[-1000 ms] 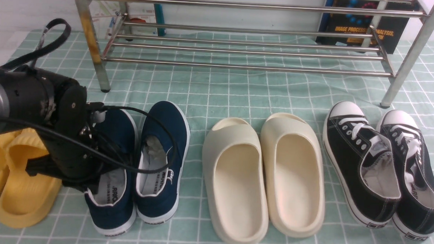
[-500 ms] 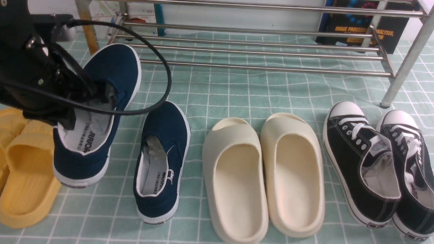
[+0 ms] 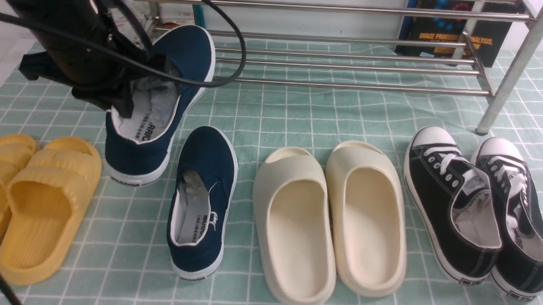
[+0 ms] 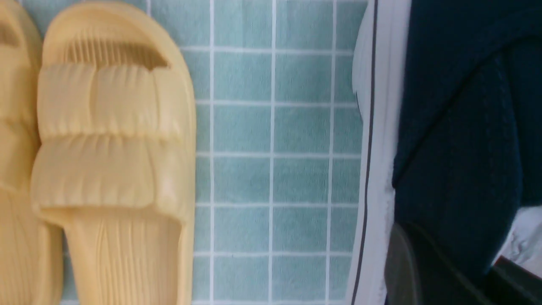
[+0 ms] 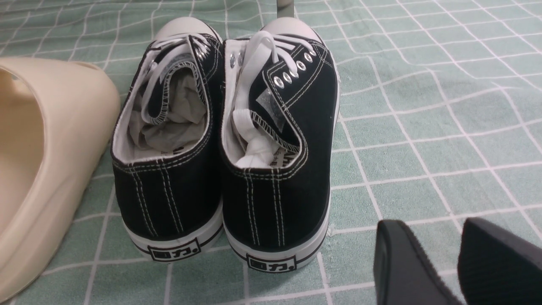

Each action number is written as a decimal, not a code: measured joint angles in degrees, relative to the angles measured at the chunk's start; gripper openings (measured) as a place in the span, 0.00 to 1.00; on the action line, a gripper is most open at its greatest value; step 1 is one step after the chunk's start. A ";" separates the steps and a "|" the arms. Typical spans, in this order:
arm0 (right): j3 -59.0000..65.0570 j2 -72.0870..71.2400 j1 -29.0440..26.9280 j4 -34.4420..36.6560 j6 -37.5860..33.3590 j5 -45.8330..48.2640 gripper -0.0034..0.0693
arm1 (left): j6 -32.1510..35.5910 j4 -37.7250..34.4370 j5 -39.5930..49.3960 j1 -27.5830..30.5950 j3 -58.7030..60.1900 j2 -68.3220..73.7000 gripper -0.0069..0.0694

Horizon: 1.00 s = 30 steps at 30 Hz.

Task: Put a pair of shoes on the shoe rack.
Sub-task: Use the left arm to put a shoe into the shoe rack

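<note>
**Navy shoe (image 3: 160,105) lifted, rack not yet reached**

A second ago this shoe lay beside its mate near the left edge of the checked cloth (image 3: 300,117). Now it hangs clear of the cloth, toe tipped up towards the left end of the shoe rack (image 3: 328,85), resting on no bar. The left gripper (image 3: 129,98) pinches its collar. Judgement: pickup complete, placing under way.

The second navy shoe (image 3: 202,204) lies flat and untouched between the yellow slides (image 3: 39,207) and cream slides (image 3: 328,217). Both shoes are dark canvas with white soles, white trim and crumpled paper inside. The right gripper (image 5: 455,271) hangs empty in front and to the right of the black sneakers (image 5: 220,161), fingers slightly apart.
</note>
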 joint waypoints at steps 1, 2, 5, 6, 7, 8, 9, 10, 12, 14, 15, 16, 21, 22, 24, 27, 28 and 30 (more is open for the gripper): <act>0.00 0.00 0.00 0.00 0.00 0.00 0.38 | 0.00 -0.01 0.27 0.00 -1.54 1.33 0.10; 0.00 0.00 0.00 0.00 0.00 0.00 0.38 | 0.00 -0.07 0.28 0.00 -1.85 1.89 0.10; 0.00 0.00 0.00 0.00 0.00 0.00 0.38 | 0.00 -0.06 1.39 0.00 -7.51 6.74 0.10; 0.00 0.00 0.00 0.00 0.00 0.00 0.38 | 0.00 -0.08 1.70 0.00 -8.89 7.92 0.10; 0.00 0.00 0.00 0.00 0.00 0.00 0.38 | 0.00 -0.13 1.88 0.00 -9.58 8.48 0.10; 0.00 0.00 0.00 0.00 0.00 0.00 0.38 | 0.00 -0.19 2.33 0.00 -12.04 10.51 0.10; 0.00 0.00 0.00 0.00 0.00 0.00 0.38 | 0.00 -0.19 2.61 0.00 -13.80 11.96 0.10; 0.00 0.00 0.00 0.00 0.00 0.00 0.38 | 0.00 -0.19 2.65 0.00 -14.51 12.50 0.10; 0.00 0.00 0.00 0.00 0.00 0.00 0.38 | 0.00 -0.08 3.08 0.00 -18.09 15.24 0.10; 0.00 0.00 0.00 0.00 0.00 0.00 0.38 | -0.05 0.10 3.23 0.00 -21.60 17.48 0.10; 0.00 0.00 0.00 0.00 0.00 0.00 0.38 | -0.10 0.29 3.23 0.00 -24.44 19.75 0.10; 0.00 0.00 0.00 0.00 0.00 0.00 0.38 | -0.32 0.56 3.23 0.00 -25.87 20.76 0.10; 0.00 0.00 0.00 0.00 0.00 0.00 0.38 | -2.47 3.91 3.14 0.00 -30.07 24.54 0.10; 0.00 0.00 0.00 0.00 0.00 0.00 0.38 | -2.74 4.95 3.00 0.00 -30.36 25.12 0.10; 0.00 0.00 0.00 0.00 0.00 0.00 0.38 | -2.99 6.01 2.73 0.00 -30.50 25.72 0.10; 0.00 0.00 0.00 0.00 0.00 0.00 0.38 | -3.62 6.62 1.02 0.91 -30.62 27.09 0.10; 0.00 0.00 0.00 0.00 0.00 0.00 0.38 | -3.91 6.41 0.17 1.34 -30.62 27.33 0.10; 0.00 0.00 0.00 0.00 0.00 0.00 0.38 | -4.53 5.73 -1.93 2.41 -30.62 27.69 0.10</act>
